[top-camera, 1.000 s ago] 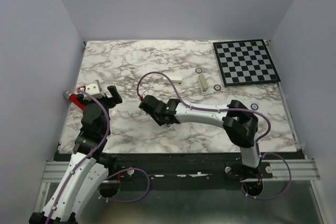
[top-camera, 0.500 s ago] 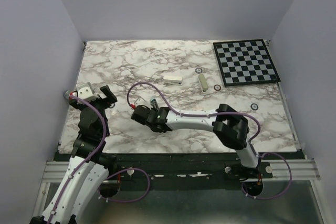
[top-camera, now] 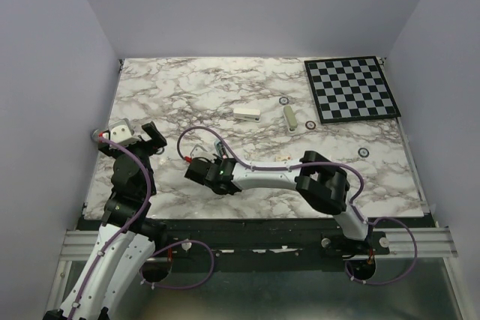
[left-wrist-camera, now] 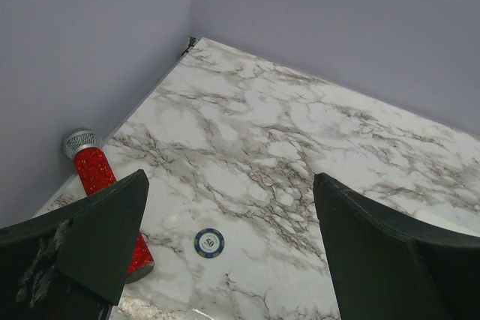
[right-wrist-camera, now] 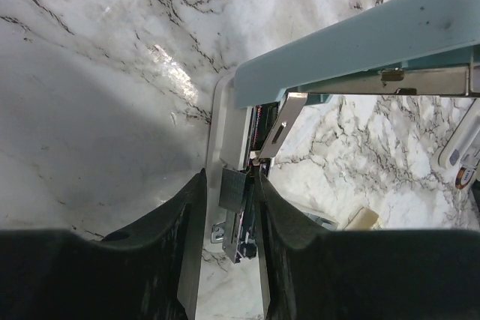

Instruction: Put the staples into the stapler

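Right pincer (right-wrist-camera: 230,179), staples (right-wrist-camera: 234,194) lengthwise along stapler (right-wrist-camera: 352,43)

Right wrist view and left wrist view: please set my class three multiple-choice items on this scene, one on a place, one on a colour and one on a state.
1. In the right wrist view, the staples are:
A. lying loose, far from either arm
B. between the fingers of the right claw
C. out of sight

2. In the left wrist view, the body of the microphone is:
A. red
B. green
C. yellow

3. The stapler is:
A. shut flat
B. lying upside down
C. open, with its top arm lifted

Answers:
1 B: the grey strip shows between the two fingers, over the stapler's channel.
2 A: the glittery body under the silver head is red.
3 C: the pale blue top arm stands clear above the base.
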### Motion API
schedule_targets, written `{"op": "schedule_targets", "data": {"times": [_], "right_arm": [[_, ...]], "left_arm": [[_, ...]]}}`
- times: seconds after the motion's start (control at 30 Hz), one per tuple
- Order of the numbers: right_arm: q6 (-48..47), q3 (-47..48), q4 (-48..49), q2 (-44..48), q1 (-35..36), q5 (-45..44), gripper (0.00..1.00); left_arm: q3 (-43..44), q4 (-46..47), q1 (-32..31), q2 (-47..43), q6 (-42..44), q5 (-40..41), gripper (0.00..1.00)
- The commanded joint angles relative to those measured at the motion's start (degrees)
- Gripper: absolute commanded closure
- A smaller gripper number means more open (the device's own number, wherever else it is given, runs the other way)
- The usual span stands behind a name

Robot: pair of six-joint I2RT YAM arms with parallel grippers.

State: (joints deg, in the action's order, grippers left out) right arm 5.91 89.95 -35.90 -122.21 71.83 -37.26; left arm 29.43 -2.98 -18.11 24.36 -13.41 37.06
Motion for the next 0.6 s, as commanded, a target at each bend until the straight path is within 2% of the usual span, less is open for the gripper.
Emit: {"op": "schedule_targets", "data": {"times": [0.0,0.2,0.4,0.47,0.57], "right_arm": [[-1.16,1.89,-1.01,-1.97,1.03,-3.08,0.61],[-2.04,1.98,-0.93,-2.33,1.12,-4.4,0.62],[-2.13,1.98,-0.57,-1.89,1.12,-4.93,0.7],[-2.13,1.89,-0.57,-1.63,1.12,-4.85,0.78],[-2.13,1.89,-0.4,-1.01,1.12,-4.67,0.81]], "left_arm": [[-0.78,-0.8,-0.08,-0.63,-0.57,0.65,0.01],[-0.78,-0.79,-0.08,-0.63,-0.39,0.38,0.01],[-0.87,-0.71,-0.08,-0.54,-0.39,0.03,0.01],[-0.78,-0.71,-0.08,-0.54,-0.3,0.03,0.01],[-0.87,-0.62,-0.08,-0.45,-0.3,-0.14,0.01]]}}
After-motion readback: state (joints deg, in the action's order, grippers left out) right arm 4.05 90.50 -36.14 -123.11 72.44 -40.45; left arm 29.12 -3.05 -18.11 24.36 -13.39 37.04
